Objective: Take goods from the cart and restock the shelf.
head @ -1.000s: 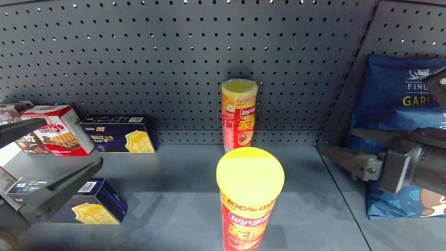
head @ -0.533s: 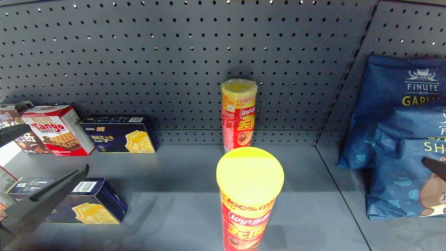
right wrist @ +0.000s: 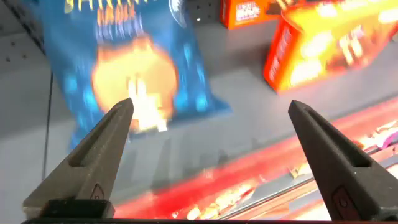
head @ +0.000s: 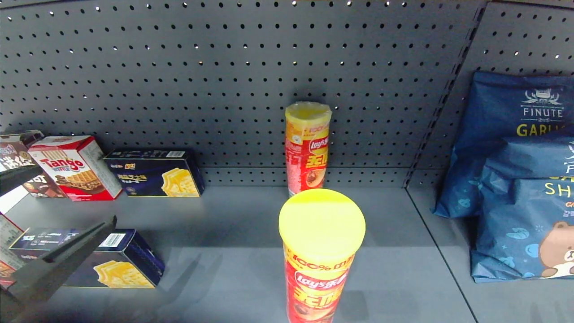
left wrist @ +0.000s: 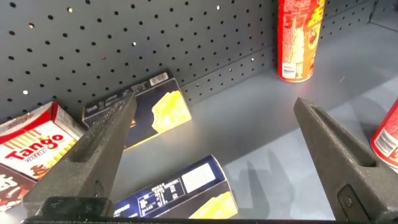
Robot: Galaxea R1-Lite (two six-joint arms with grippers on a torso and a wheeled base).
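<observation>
1. The left gripper (left wrist: 214, 106) hangs over the left part of the shelf (head: 233, 233), its two dark fingers spread wide with nothing between them.
2. Under and just past that gripper lies a dark blue box (head: 121, 264) with a yellow wafer picture, flat on the shelf near the front.
3. A second dark blue box (head: 157, 172) stands against the pegboard back wall (head: 179, 67), and just beside it, further left, leans a red and white wafer box (head: 76, 168).
4. A red chip can with a yellow lid (head: 320, 251) stands upright at the front middle of the shelf.
5. Another chip can (head: 308, 148) stands upright behind it, close to the back wall, with a gap between the two.
6. To the right, past a seam in the shelf, two blue snack bags (head: 524, 215) lean one in front of the other.
7. The right gripper (right wrist: 211, 104) is also wide open and holds nothing.
8. Beyond the right gripper, a blurred blue bag (right wrist: 130, 68) lies on a grey shelf, with orange boxes (right wrist: 329, 43) to one side of it.
</observation>
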